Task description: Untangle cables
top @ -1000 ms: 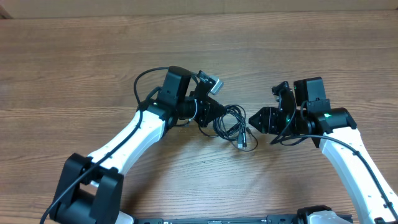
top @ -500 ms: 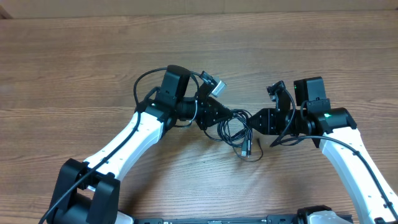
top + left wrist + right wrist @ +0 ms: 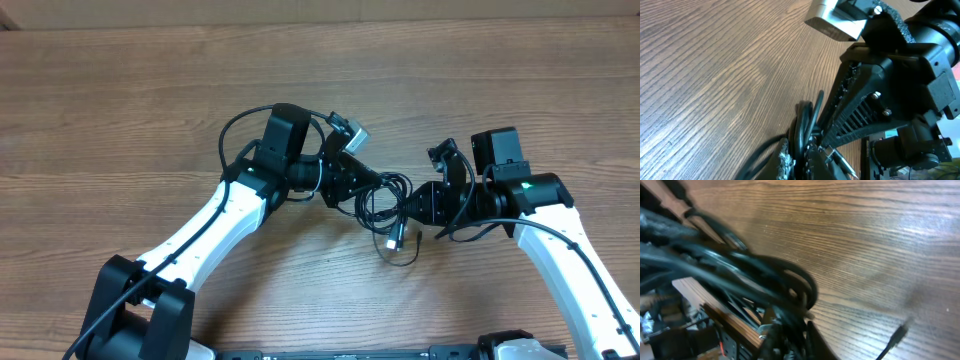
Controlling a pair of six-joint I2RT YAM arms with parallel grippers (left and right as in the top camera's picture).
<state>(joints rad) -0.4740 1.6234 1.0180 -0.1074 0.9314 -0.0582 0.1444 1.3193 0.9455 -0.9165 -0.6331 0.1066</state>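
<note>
The cables [image 3: 385, 205] are a small bundle of thin black looped cords held above the wooden table between the two arms. A plug end hangs down at its lower side [image 3: 393, 238]. My left gripper [image 3: 362, 188] is shut on the left side of the bundle; the cords run between its fingers in the left wrist view [image 3: 801, 150]. My right gripper [image 3: 412, 203] is shut on the right side of the bundle, and the loops fill the right wrist view [image 3: 765, 280]. A loose plug end shows there at the lower right [image 3: 896, 336].
The brown wooden table [image 3: 120, 110] stretches all around. Thicker black wires [image 3: 232, 135] loop from the left arm's wrist. The two grippers face each other very close together at the table's middle.
Both grippers have closed in on each other. The bundle moved right with the left gripper, and the right gripper, apart from it a second ago, now holds its right side.
</note>
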